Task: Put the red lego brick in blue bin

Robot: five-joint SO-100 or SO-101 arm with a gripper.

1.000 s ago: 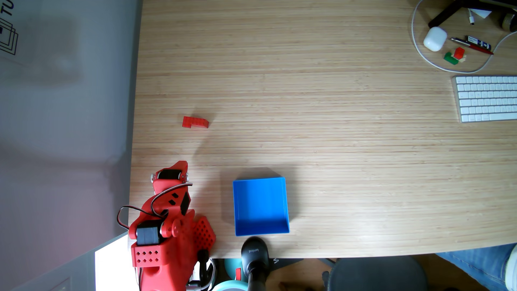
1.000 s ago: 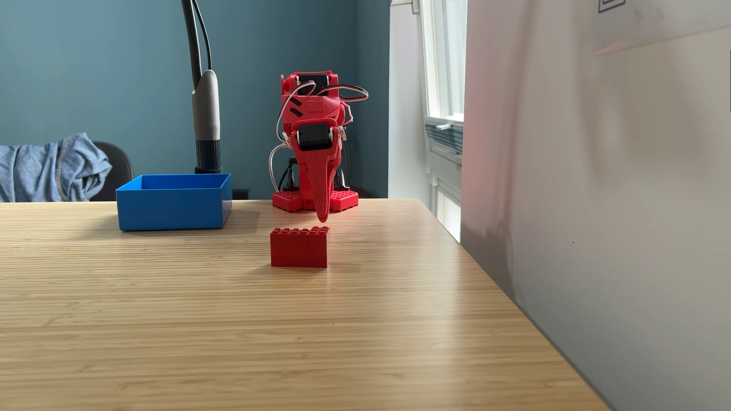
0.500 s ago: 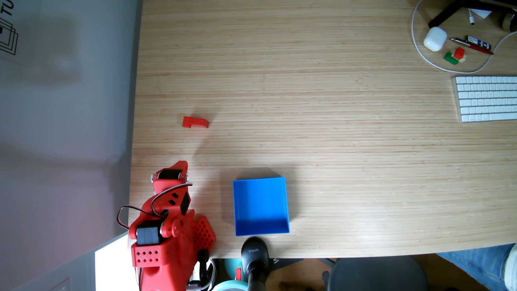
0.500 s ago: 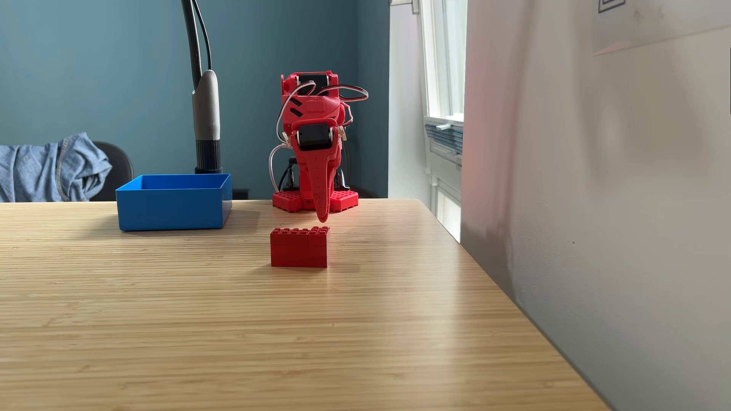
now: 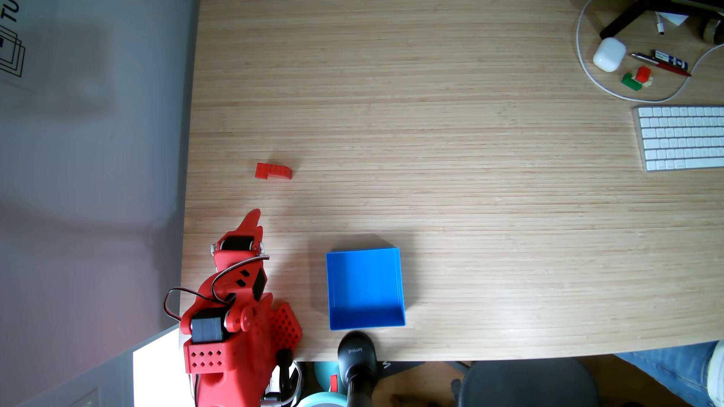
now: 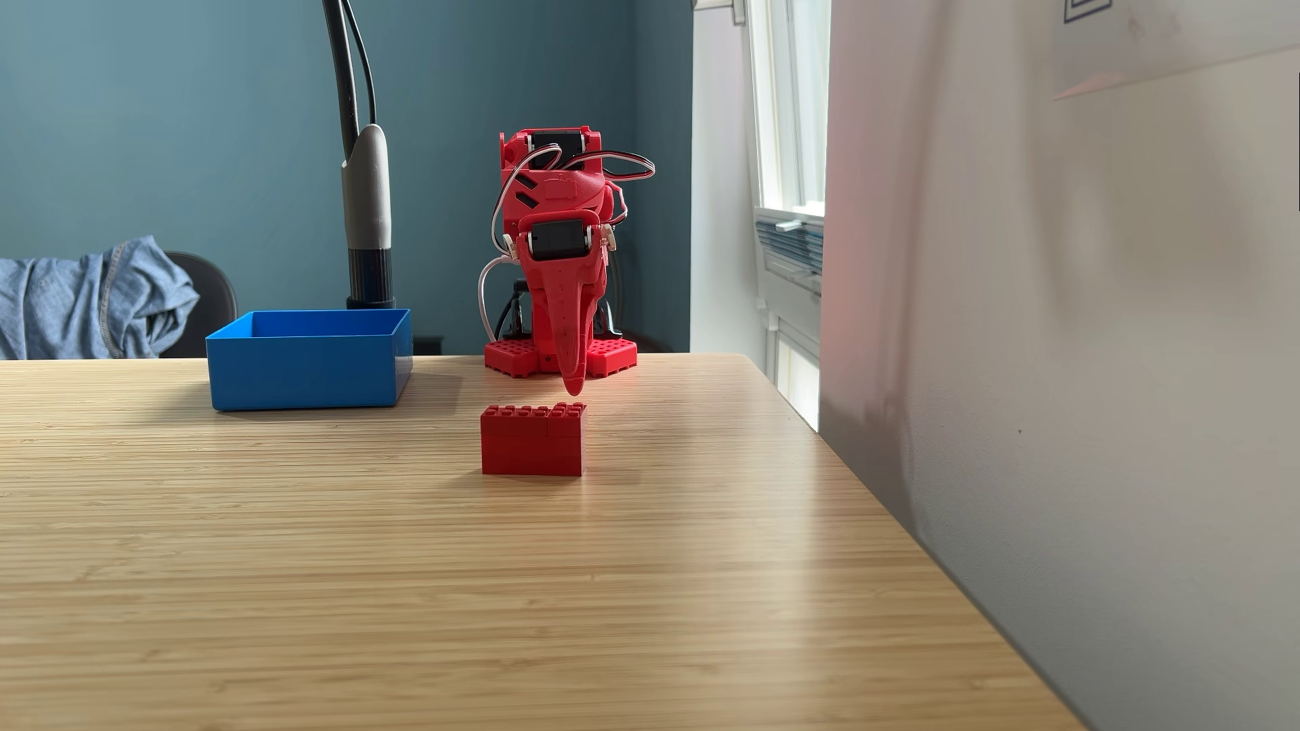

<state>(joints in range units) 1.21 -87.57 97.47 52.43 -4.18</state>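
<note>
While the red lego brick [image 5: 273, 171] sits upright on the desk [image 5: 450, 188], studs up and well apart from the blue bin [image 5: 396, 287], our tool [image 5: 254, 214] hangs beyond the arm's folded body, pointing toward the brick but short of it, and it holds nothing. Seen from the low fixed view, the tool [image 6: 573, 383] tapers to a single tip above the desk, but its fingers have begun to open, with a small gap between them. We judge that we are at the very start of the reach, with the pick itself not yet begun. To do this step well, we should spread the fingers wide before we get near, since a closed tip would only nudge the brick away. In the top-down fixed view the brick shows a stepped outline, thicker at its left end and narrower along the rest, so we would aim for the long narrow stretch and close across its short width. We should come down from above, not sweep in low, because the piece [image 6: 533, 439] looks light and could slide on the smooth wood. The bin [image 6: 309, 362] stands empty with raised walls, so we will need lift enough to clear its rim.
</note>
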